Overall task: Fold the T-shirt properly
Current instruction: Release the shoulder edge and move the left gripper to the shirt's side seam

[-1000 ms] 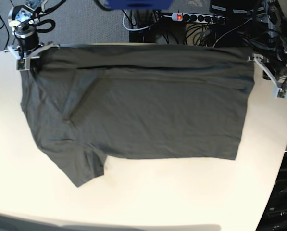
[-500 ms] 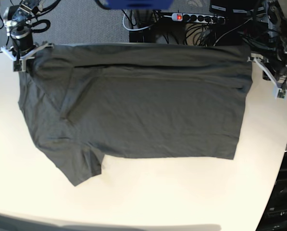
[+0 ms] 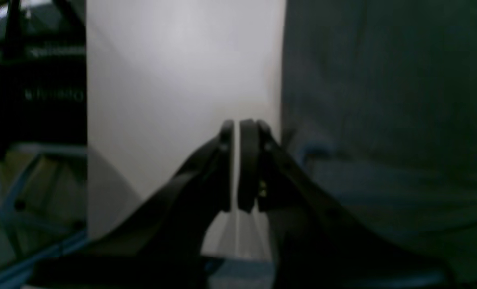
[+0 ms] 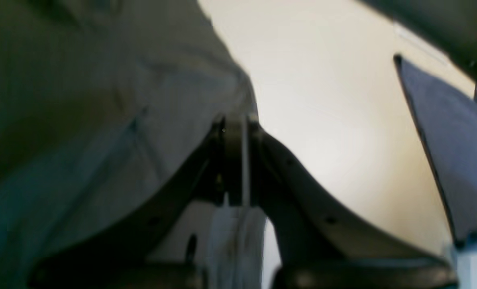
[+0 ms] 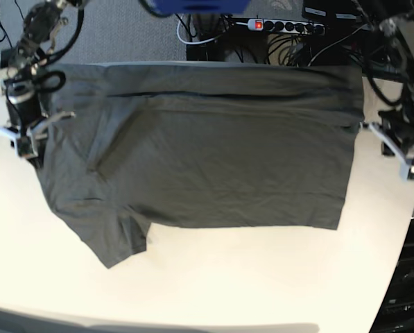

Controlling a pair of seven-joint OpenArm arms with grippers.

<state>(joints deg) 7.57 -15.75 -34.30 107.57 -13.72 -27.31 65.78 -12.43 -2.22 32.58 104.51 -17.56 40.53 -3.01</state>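
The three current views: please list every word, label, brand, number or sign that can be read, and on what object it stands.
No text can be read in any view.
Dark equipment beside the table, left wrist view: faint pale lettering in two rows, too blurred to read.
T-shirt: plain, no print or label visible.
Power strip behind the table, base view: only a red lit switch, no legible marking.
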